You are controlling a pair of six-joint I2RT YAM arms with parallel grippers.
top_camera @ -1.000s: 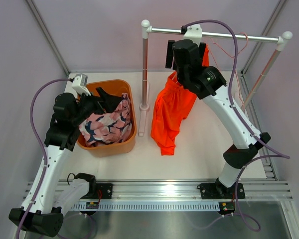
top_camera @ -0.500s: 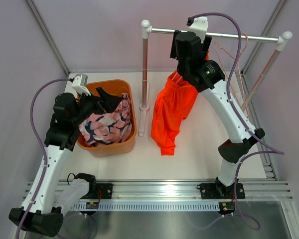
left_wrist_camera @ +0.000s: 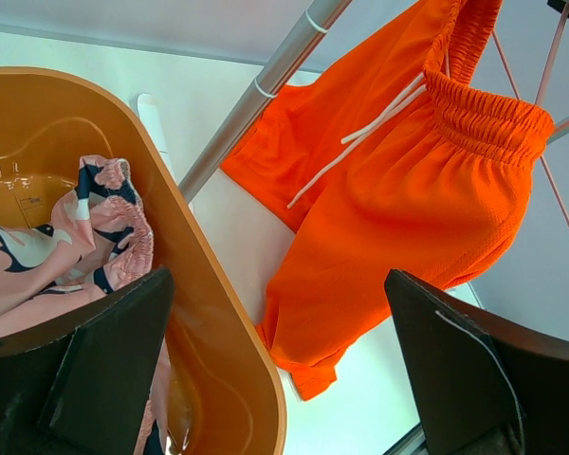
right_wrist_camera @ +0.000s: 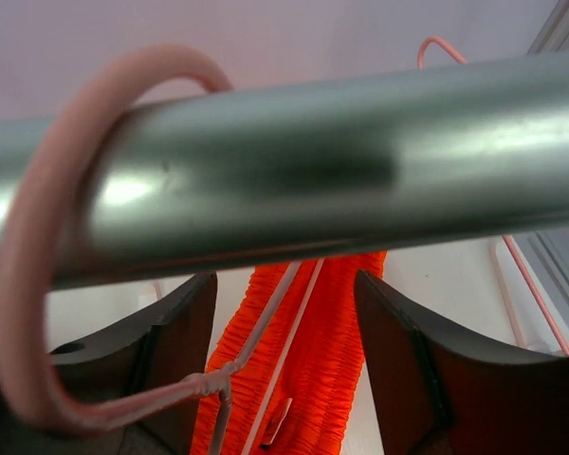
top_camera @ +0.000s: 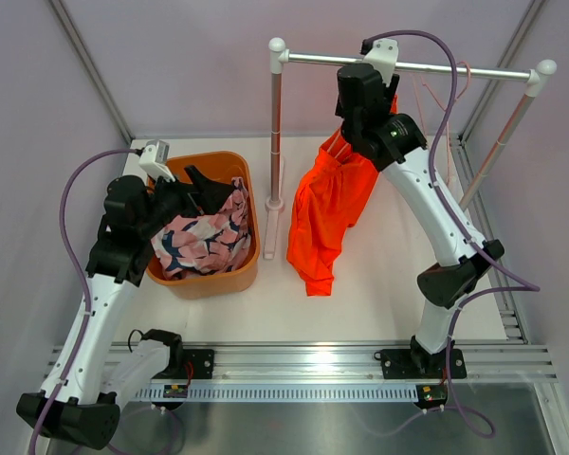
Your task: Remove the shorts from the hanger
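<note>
Far to the left of the silver metal clothes rail (top_camera: 455, 68), the left gripper (top_camera: 197, 188) hovers over a rounded orange plastic tub (top_camera: 249, 248). Its jaws are spread wide and grasp nothing; in its wrist view the two dark fingers (left_wrist_camera: 104, 365) stand well apart. Inside the tub lie the pink shorts with a navy-and-white pattern (top_camera: 204, 239), crumpled in a heap just beneath that gripper. The tub sits left of the rail's white and pink upright post (top_camera: 276, 123), close beside the post's foot.

Below the rail, just right of that post, hang the bright orange-red fabric shorts (top_camera: 327, 216). Their gathered waistband is up near the rail, the legs trail down to the white table (top_camera: 398, 284), and a white drawstring (left_wrist_camera: 379, 118) hangs loose across the front. They hang on a thin pink wire hanger (right_wrist_camera: 38, 284), whose hook loops over the rail.

The right gripper (top_camera: 368, 83) is up at the rail, directly above the shorts. In its wrist view the fingers (right_wrist_camera: 398, 360) stand apart just under the rail, with the hanger's neck and the orange waistband between them. I cannot tell whether either finger touches the wire.

Further right along the rail hangs a second, bare pink wire hanger (top_camera: 436, 95).
</note>
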